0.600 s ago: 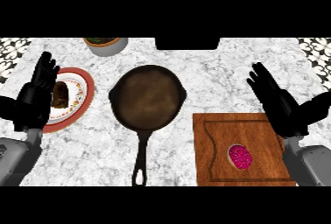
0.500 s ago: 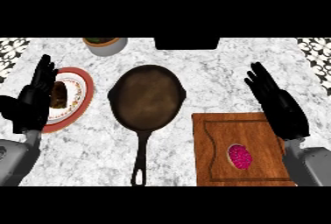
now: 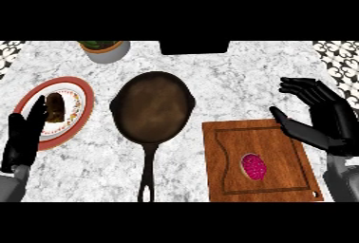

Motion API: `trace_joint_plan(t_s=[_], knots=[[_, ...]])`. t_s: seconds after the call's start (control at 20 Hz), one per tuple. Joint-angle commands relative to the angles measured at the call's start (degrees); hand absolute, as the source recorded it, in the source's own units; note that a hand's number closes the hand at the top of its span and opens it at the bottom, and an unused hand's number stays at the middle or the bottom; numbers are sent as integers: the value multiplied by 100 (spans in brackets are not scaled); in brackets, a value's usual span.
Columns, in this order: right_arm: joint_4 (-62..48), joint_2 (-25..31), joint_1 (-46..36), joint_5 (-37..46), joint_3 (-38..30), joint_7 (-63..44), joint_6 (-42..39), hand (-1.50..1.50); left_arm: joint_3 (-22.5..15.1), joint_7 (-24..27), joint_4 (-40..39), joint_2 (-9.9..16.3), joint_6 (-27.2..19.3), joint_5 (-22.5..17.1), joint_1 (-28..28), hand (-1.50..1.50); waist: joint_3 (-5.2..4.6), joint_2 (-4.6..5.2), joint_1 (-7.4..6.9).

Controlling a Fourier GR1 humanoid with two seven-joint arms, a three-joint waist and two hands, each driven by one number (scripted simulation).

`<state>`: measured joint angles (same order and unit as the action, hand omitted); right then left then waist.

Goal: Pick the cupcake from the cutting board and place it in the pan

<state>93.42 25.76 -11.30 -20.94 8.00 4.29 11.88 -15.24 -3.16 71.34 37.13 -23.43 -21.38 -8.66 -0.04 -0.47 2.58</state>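
We note a matt dark cast-iron pan, a smooth reddish wooden cutting board, and a polished veined white marble counter.

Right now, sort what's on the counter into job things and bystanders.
Job: cupcake, cutting board, pan, plate with dark food, both hands.
Bystander: pot at the back.
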Motion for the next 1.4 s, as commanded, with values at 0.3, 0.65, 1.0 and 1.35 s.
trace_joint_plan(t_s=[0.3,0.65,1.0,1.35], knots=[[978,67,2283,422,-242,1950,-638,-150,137,-261,-356,-10,424,178,-55,0,2,42,-166],[2400,1717,2295,1503,-283,-285,-429,-150,106,-304,-1,-6,284,216,225,0,-28,24,-186],[2690,2981,1530,2435,181,-2424,-1163,-150,31,-562,-64,21,438,316,-118,0,-29,87,-381],[3100,2905,405,3066,1479,-4504,-1946,-150,-17,-617,-63,-222,317,503,-227,0,-14,84,-448]])
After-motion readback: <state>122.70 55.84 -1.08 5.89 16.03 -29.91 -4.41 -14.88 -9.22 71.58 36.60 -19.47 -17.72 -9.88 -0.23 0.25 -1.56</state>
